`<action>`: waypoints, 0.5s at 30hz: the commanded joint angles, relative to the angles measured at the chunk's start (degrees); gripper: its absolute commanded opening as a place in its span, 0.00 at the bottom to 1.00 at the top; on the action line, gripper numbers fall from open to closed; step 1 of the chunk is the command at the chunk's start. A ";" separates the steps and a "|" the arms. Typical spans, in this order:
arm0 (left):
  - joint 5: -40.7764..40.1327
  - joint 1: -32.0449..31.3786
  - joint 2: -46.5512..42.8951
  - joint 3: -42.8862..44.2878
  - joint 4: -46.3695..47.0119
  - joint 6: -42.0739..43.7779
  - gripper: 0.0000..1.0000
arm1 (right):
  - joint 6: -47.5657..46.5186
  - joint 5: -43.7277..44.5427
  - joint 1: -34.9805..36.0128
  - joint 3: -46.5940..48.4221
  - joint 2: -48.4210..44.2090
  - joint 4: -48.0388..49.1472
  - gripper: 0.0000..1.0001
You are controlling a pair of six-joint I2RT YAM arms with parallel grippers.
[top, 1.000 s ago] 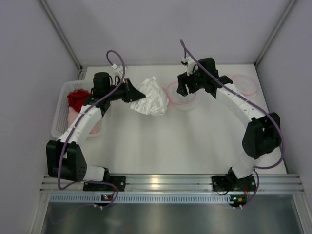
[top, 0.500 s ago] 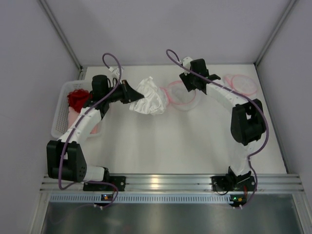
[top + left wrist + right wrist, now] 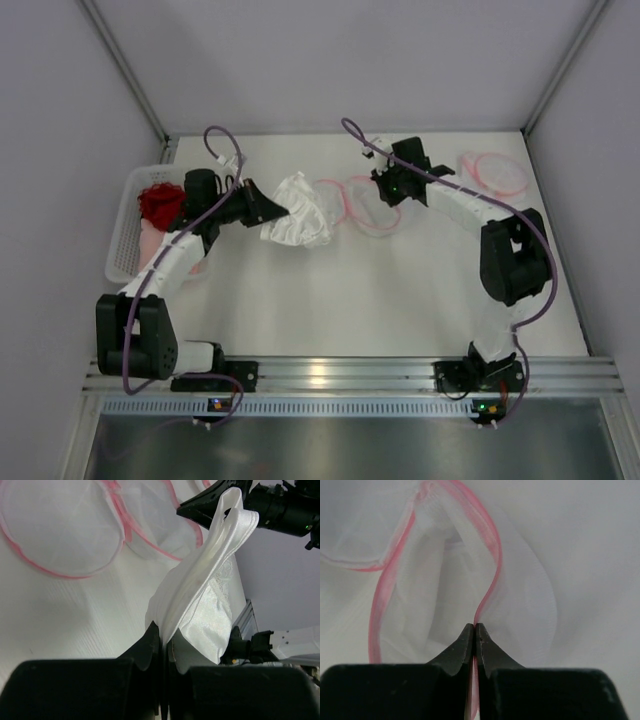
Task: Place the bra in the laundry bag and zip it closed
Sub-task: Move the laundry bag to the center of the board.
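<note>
1. Right gripper (image 3: 474, 630) has its jaws pressed together on the pink rim (image 3: 491, 560) of the laundry bag (image 3: 372, 210). It pinches the trim at the edge of the mouth. That hold looks meant to pin or lift one lip so the opening can gape for loading.
2. Left gripper (image 3: 162, 641) is clamped on a fold of the bra (image 3: 200, 605). The white satin garment hangs bunched from its fingertips, raised above the table (image 3: 330, 300). It sits just left of the bag and is not yet inside.
3. Gripping a single fold leaves the rest of the bra trailing loose. A strap loop reaches toward the right arm in the left wrist view.
4. Judged from this layout, insertion is the step in hand and zipping is still to come. No zipper pull can be made out.
5. The likely risk is the slack mesh collapsing, or the slippery fabric catching on the rim instead of sliding through.
6. At the left edge a basket (image 3: 125, 235) holds a red garment (image 3: 158, 203). A second mesh bag (image 3: 497, 173) lies flat at the far right, well apart from the work.
</note>
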 commanded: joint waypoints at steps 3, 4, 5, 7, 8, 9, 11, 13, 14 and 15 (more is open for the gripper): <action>7.41 -0.47 -4.11 -4.85 1.63 -0.93 0.00 | 2.74 -7.10 3.21 -4.86 -10.97 3.92 0.00; 8.20 -0.74 -4.46 -6.25 1.37 -1.10 0.00 | 3.35 -7.37 3.82 -5.74 -11.94 4.01 0.00; 8.82 -1.09 -4.98 -6.96 -0.81 -1.02 0.00 | 3.70 -7.98 4.87 -7.49 -13.95 4.27 0.00; 9.26 -2.58 -5.69 -8.72 -1.97 -0.49 0.00 | 4.93 -8.33 5.93 -9.00 -15.81 4.36 0.00; 9.44 -4.32 -6.39 -10.03 -3.89 0.03 0.00 | 5.28 -8.95 6.81 -10.57 -17.73 4.27 0.00; 9.70 -5.47 -6.65 -10.39 -4.60 0.47 0.00 | 5.64 -9.30 7.16 -11.37 -18.79 4.19 0.00; 9.79 -8.63 -7.18 -11.97 -5.22 0.05 0.00 | 6.34 -9.83 7.60 -14.17 -21.68 3.92 0.00; 9.79 -10.49 -6.92 -12.41 -5.23 -1.53 0.00 | 6.26 -10.09 7.69 -16.38 -23.54 3.48 0.00; 9.88 -12.06 -6.66 -12.33 -5.23 -1.89 0.00 | 5.99 -10.36 7.69 -18.82 -25.64 3.22 0.00; 10.32 -12.51 -6.40 -11.81 -5.23 -2.15 0.00 | 5.64 -10.53 7.78 -20.15 -26.79 3.31 0.00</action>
